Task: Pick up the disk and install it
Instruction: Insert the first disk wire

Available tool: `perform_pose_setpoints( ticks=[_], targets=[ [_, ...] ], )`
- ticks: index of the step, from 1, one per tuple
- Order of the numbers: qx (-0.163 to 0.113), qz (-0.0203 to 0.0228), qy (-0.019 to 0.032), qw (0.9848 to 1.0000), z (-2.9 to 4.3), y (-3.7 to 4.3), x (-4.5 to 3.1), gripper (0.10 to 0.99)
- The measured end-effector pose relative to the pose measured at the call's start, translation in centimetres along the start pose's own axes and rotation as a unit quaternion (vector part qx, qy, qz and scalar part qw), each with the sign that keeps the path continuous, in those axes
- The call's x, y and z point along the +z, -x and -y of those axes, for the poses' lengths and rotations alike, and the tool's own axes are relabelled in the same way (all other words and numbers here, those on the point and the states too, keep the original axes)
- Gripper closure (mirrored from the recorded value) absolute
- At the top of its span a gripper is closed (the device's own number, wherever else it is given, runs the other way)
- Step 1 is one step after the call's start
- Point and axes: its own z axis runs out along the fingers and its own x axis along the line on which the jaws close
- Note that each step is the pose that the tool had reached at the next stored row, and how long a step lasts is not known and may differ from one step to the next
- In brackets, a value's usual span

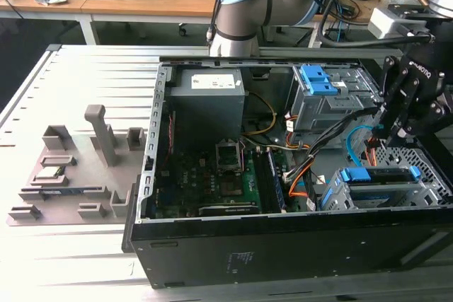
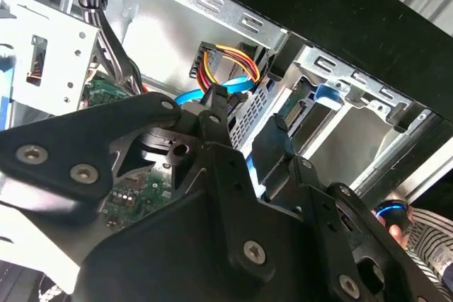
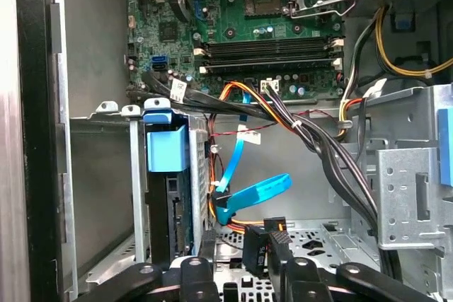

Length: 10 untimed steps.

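The disk [image 1: 375, 174] sits in the lower drive cage at the near right corner of the open computer case [image 1: 212, 245], its blue carrier frame facing up. In the first wrist view the disk [image 3: 166, 175] stands slotted in the cage, blue tab at its end. My gripper [image 1: 391, 124] hangs just above and behind that cage, apart from the disk. Its black fingers [image 3: 265, 245] show a gap with nothing between them, and the gripper [image 2: 244, 125] looks open over the perforated case floor.
A second drive cage with blue brackets [image 1: 318, 79] stands at the back right. Blue [image 3: 251, 196], orange and black cables cross the floor beside the cage. The motherboard [image 1: 212, 182] fills the case's near left part. A grey fixture tray [image 1: 71, 167] lies outside on the exterior view's left. A person's striped sleeve [image 2: 428, 245] is nearby.
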Motion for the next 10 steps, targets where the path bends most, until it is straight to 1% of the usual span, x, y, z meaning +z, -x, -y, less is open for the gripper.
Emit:
perform_pose_setpoints(
  ticks=[2, 3, 4, 5, 6, 10],
  targets=[
    [0.000, 0.0000, 0.0000, 1.0000, 0.00, 0.00, 0.00, 0.678],
    [0.000, 0.0000, 0.0000, 1.0000, 0.00, 0.00, 0.01, 0.812],
    [0.000, 0.0000, 0.0000, 1.0000, 0.00, 0.00, 0.02, 0.871],
    [0.000, 0.0000, 0.0000, 1.0000, 0.00, 0.00, 0.02, 0.871],
    [0.000, 0.0000, 0.0000, 1.0000, 0.00, 0.00, 0.03, 0.918],
    [0.000, 0.0001, 0.0000, 1.0000, 0.00, -0.03, 0.06, 0.918]
  ],
)
